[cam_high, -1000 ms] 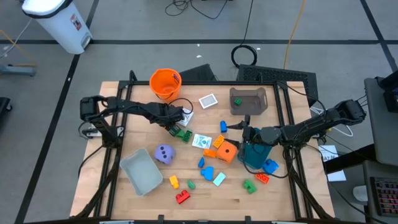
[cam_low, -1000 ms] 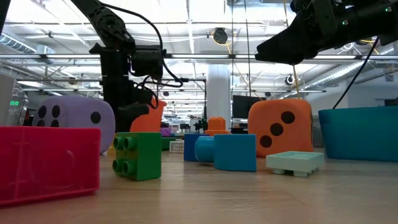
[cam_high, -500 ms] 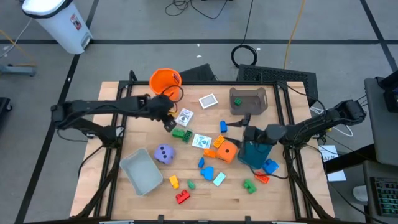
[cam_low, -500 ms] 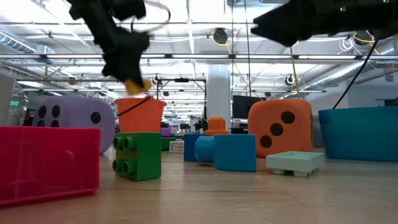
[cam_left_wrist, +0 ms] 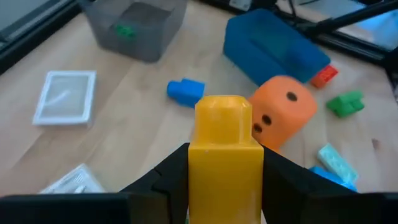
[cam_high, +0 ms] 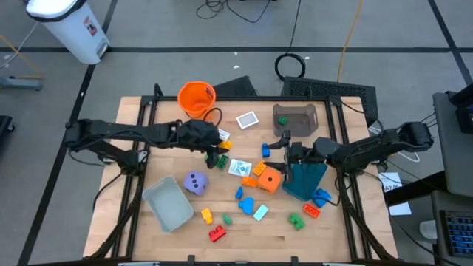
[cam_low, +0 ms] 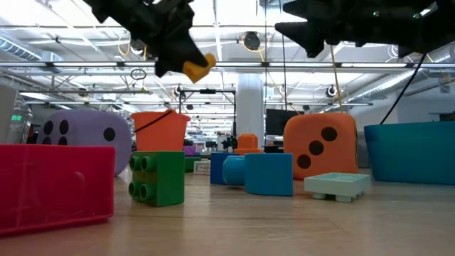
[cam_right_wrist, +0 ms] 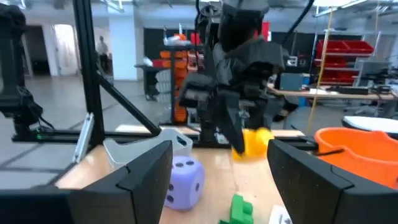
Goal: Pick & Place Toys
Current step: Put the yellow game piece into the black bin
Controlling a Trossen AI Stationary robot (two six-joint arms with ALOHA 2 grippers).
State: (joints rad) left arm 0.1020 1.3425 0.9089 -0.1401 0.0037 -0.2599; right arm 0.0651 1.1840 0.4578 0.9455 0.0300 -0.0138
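Since the earlier frame, the left gripper [cam_low: 186, 67] has risen from the counter [cam_high: 273, 225] and swung toward centre, its fingers clamping a yellow block [cam_left_wrist: 225, 167] aloft for transfer, while the right gripper [cam_high: 284, 151] waits partly open and empty over the orange die [cam_high: 270, 179].

yellow block [cam_left_wrist: 225, 163] | tilted, lifted (between fingers [cam_left_wrist: 158, 183]) | other toys scattered

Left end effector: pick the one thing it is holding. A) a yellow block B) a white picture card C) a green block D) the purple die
A: the left wrist view shows the yellow block clamped between the left end effector fingers, and the low view shows the same block lifted well above the table.
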